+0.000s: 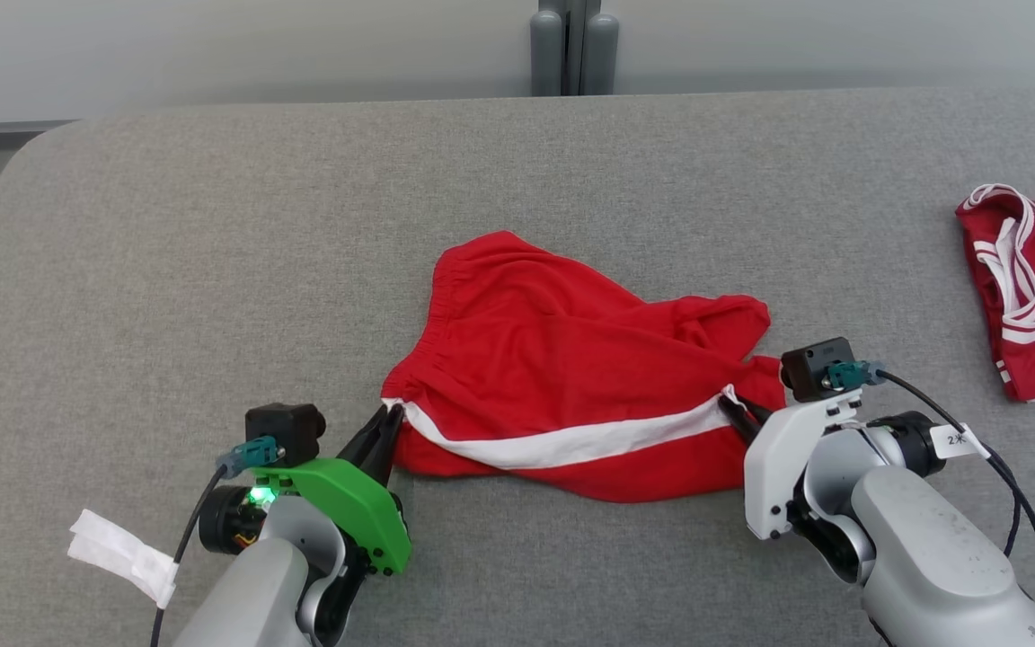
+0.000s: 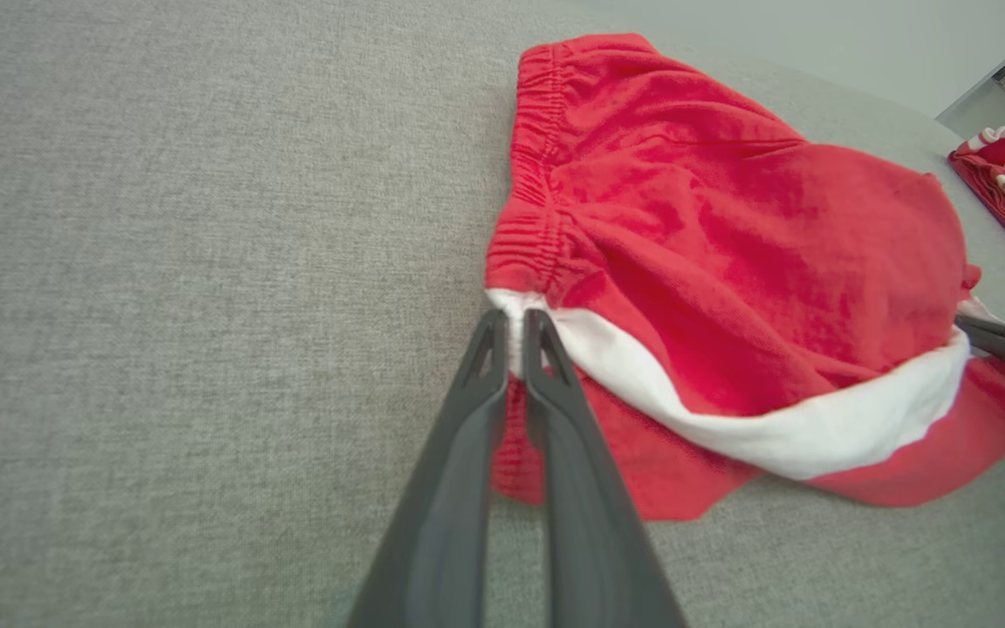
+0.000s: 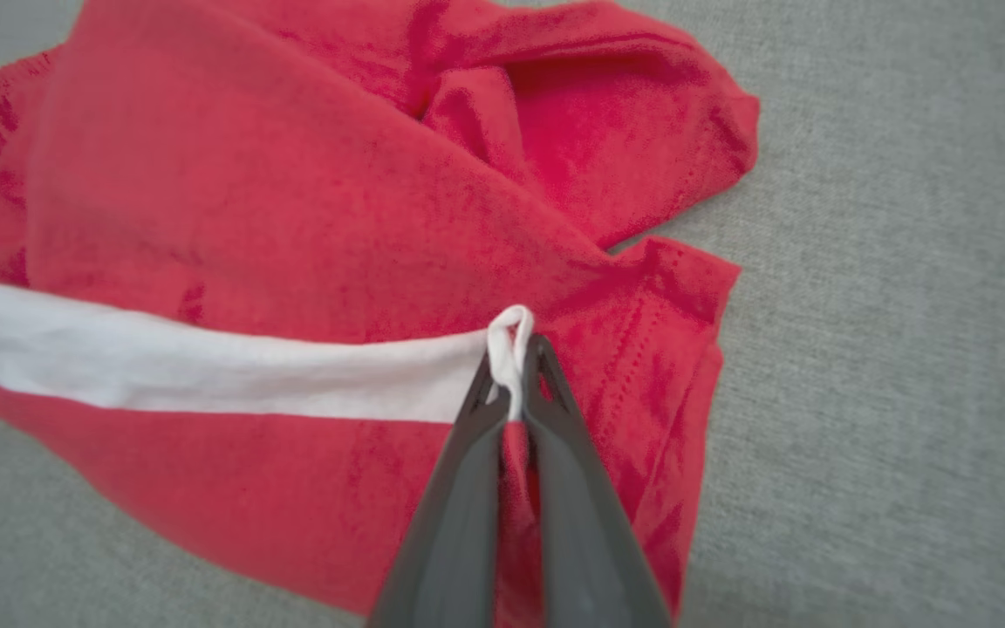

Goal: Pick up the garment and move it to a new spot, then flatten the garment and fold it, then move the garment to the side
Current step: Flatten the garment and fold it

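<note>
Found garment (image 1: 562,359), red shorts with a white stripe (image 1: 571,440), crumpled around the middle of the grey table (image 1: 212,225). Saw left gripper (image 1: 392,415) clamped tight on the stripe's left end, just below the elastic waistband (image 1: 444,279). Confirmed in left wrist view: tips together, white cloth pinched between them. Saw right gripper (image 1: 730,404) closed on the stripe's right end, by the leg hem. Checked right wrist view: small white loop of cloth poking up between the tips, red fabric caught lower down between the fingers. Noted the stripe sagging in a shallow curve between the two grips, not taut. Noted the bulk of the fabric resting on the table, with the leg part bunched and folded over toward the right. Couldn't tell whether the pinched corners were lifted off the surface. Spotted second garment (image 1: 1034,296), red with white stripes, at the table's right edge, well apart from the shorts. Spotted white tape tag (image 1: 122,553) on the left arm's cable.
</note>
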Tool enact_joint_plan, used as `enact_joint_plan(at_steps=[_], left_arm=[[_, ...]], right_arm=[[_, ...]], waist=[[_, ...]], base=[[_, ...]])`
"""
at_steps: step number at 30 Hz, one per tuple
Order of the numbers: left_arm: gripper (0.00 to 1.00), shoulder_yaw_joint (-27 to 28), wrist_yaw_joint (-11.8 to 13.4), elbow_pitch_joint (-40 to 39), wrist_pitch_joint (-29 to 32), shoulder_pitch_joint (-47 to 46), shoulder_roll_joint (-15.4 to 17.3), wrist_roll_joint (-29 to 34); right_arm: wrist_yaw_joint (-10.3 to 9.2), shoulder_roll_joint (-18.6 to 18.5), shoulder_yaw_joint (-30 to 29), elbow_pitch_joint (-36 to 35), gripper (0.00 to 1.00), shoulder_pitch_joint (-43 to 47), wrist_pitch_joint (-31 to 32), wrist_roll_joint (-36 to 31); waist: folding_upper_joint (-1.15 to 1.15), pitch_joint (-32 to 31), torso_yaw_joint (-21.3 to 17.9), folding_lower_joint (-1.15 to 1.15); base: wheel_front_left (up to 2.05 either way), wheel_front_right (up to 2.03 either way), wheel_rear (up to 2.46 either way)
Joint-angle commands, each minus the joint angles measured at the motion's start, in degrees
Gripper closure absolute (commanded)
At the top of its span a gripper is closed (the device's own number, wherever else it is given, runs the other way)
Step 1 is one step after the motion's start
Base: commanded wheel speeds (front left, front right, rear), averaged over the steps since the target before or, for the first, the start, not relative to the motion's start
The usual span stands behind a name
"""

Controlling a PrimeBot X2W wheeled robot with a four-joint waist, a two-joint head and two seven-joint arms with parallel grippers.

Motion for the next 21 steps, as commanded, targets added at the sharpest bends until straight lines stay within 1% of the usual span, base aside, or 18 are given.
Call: enact_joint_plan(at_steps=[1,5,11,16,18,21], left_arm=[[1.00,0.09,0.34,0.07,-0.38,-0.63,0.36,-0.41],[1.00,0.26,0.42,-0.55,-1.73,-0.57,0.58,-0.27],[1.00,1.19,1.10,-3.93,-5.61,-1.05,0.58,-0.09],[1.00,2.50,1.36,-10.11,-7.80,-0.27,0.46,-0.95],[1.00,2.87,1.47,-13.45,-8.22,0.50,0.61,-1.27],[1.00,4.10,1.59,-20.14,-7.86,1.72,0.66,-2.97]], right_arm=[[-0.02,-0.49,0.13,-0.62,1.00,-0.31,-0.51,0.38],[-0.02,-1.29,-0.58,-2.63,1.00,-0.10,-3.21,0.92],[-0.02,-2.51,-4.32,-8.00,1.00,1.84,-9.40,-0.12],[-0.03,-3.85,-7.90,-16.59,1.00,4.95,-15.67,-0.35],[-0.03,-3.92,-9.44,-20.36,1.00,6.64,-16.71,-0.26],[-0.01,-4.22,-11.57,-27.17,1.00,9.33,-16.44,0.34]], waist=[[0.00,-0.11,-0.04,0.00],[0.00,-0.55,-0.34,0.00],[0.00,-2.44,-0.97,0.00],[0.00,-4.94,-1.69,0.00],[0.00,-6.09,-2.09,0.00],[0.00,-7.70,-2.87,0.00]], base=[[0.00,0.00,0.00],[0.00,0.00,0.00],[0.00,0.00,0.00],[0.00,0.00,0.00],[0.00,0.00,0.00],[0.00,0.00,0.00]])
